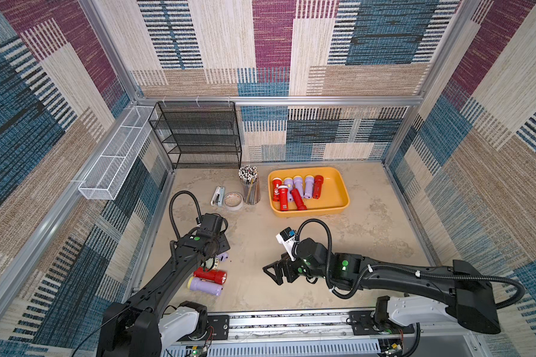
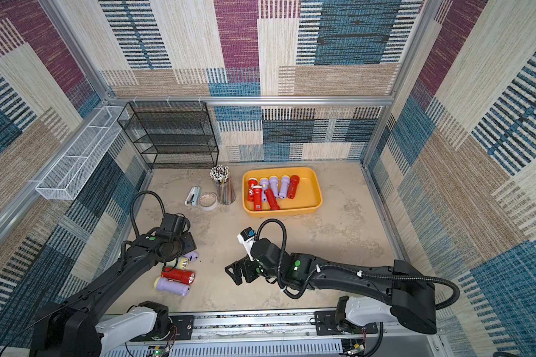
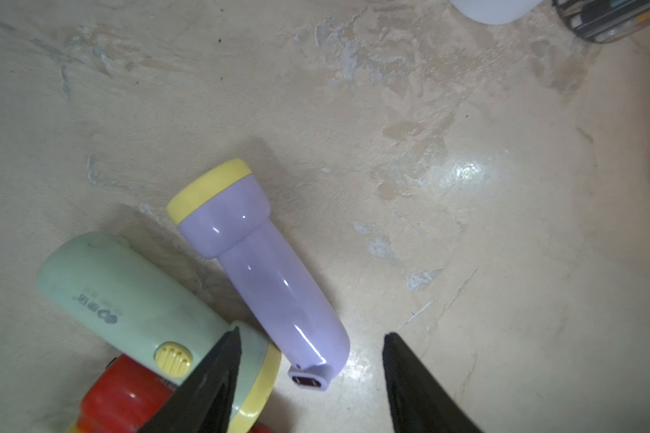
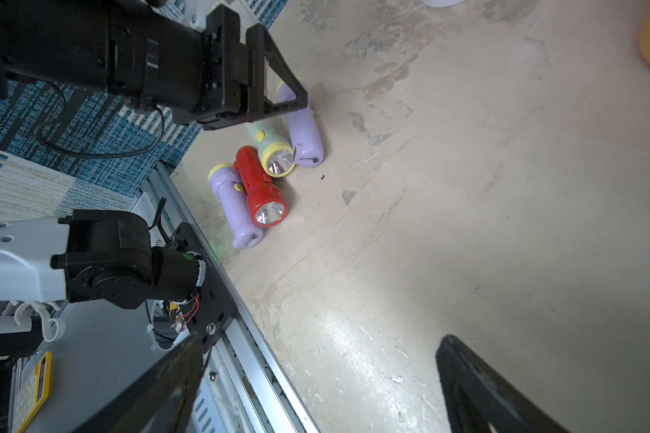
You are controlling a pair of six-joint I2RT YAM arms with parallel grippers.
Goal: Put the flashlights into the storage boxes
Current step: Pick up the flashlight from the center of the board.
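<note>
Below the left end effector (image 3: 312,332), jaws spread — lavender flashlight (image 3: 267,277) flat, tail nearest, yellow head away.

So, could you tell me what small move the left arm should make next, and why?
Probably lower the left gripper and close on the lavender flashlight: its tail end lies between the open jaws, not yet gripped, with the pale green flashlight crowding one side.

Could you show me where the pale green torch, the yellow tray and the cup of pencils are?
pale green torch (image 3: 128,292): left wrist view, on its barrel.
yellow tray (image 1: 333,191): in a top view, on its bare floor.
cup of pencils (image 1: 250,193): in a top view, on its clear side.
</note>
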